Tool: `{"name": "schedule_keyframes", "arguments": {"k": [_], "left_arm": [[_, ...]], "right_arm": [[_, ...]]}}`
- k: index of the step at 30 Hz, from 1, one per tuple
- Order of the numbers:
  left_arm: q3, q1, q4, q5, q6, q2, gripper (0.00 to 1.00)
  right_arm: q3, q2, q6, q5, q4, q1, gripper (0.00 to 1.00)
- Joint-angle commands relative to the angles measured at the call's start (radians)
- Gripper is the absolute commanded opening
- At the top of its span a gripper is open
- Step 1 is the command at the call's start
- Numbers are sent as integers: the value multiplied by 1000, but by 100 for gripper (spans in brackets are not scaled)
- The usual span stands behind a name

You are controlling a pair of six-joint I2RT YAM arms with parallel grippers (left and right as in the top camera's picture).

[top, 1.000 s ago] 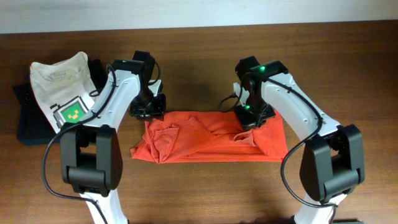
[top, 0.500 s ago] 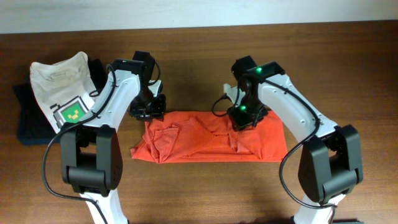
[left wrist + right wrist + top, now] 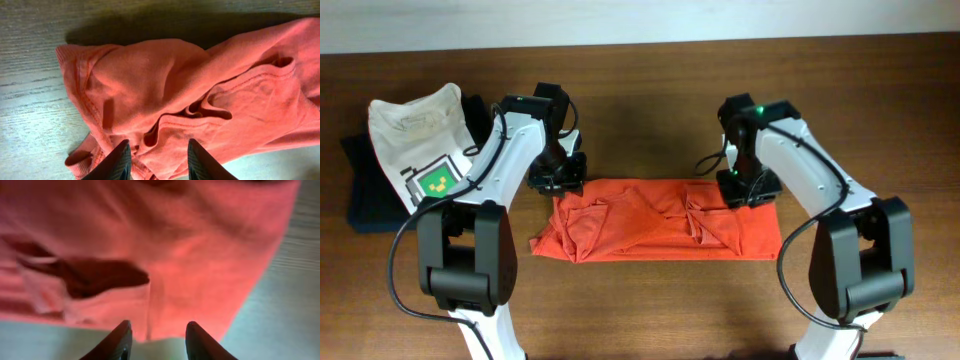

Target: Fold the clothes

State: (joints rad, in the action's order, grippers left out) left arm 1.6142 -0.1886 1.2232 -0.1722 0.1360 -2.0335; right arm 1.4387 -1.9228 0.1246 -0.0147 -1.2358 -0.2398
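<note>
Overhead, rumpled red-orange T-shirt, green-pixel white tee

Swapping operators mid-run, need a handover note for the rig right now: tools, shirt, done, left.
Left tool: open, over the red-orange T-shirt at its left end.
Right tool: open, at its far right edge.
Done: shirt lies as a rumpled strip on the table, loosely folded lengthwise.
Left to do: smooth it, fold the ends in.
White T-shirt and navy garment sit far left, apart from it.
</note>
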Motion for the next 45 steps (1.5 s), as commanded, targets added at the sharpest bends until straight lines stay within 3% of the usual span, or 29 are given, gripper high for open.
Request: {"name": "schedule_keyframes", "arguments": {"k": [1, 5, 7, 11, 16, 20, 22, 24, 26, 31, 35, 37, 38, 41, 44, 45], "left_arm": [[14, 2, 8, -11, 5, 26, 36], [14, 2, 8, -11, 5, 26, 36], [14, 2, 8, -11, 5, 26, 36], [14, 2, 8, -11, 5, 26, 36], [14, 2, 21, -7, 5, 26, 37], [11, 2, 70, 60, 5, 26, 57], [0, 2, 84, 105, -8, 26, 70], [-22, 3, 77, 129, -42, 24, 72], [-72, 3, 24, 136, -106, 19, 72], [-187, 3, -64, 129, -117, -13, 71], [-298, 0, -207, -43, -171, -13, 70], [-330, -11, -237, -46, -171, -13, 63], [-333, -18, -239, -46, -171, -13, 52], [-332, -40, -240, -45, -171, -13, 4], [-290, -26, -213, -13, -154, -12, 1], [-243, -11, -170, 71, -98, -11, 0]], "right_arm": [[-101, -1, 43, 37, 59, -1, 38], [-160, -1, -161, 332, 96, -2, 36], [-159, 0, -352, 591, 87, -2, 35], [-159, 0, -496, 747, 55, -2, 39], [-131, 1, -482, 725, 58, -2, 39], [-32, 66, -338, 527, 12, 11, 40], [7, 134, -87, 235, -6, 39, 40], [7, 182, 8, 133, -39, 82, 41], [7, 188, 8, 134, -70, 116, 42], [4, 188, 8, 134, -70, 118, 43], [4, 188, 8, 134, -66, 117, 43], [4, 188, 8, 133, -66, 117, 43], [4, 188, 8, 134, -66, 118, 43], [4, 188, 8, 108, -66, 118, 43], [4, 188, 8, 24, -64, 118, 44], [4, 188, 8, -7, -60, 122, 47]]}}
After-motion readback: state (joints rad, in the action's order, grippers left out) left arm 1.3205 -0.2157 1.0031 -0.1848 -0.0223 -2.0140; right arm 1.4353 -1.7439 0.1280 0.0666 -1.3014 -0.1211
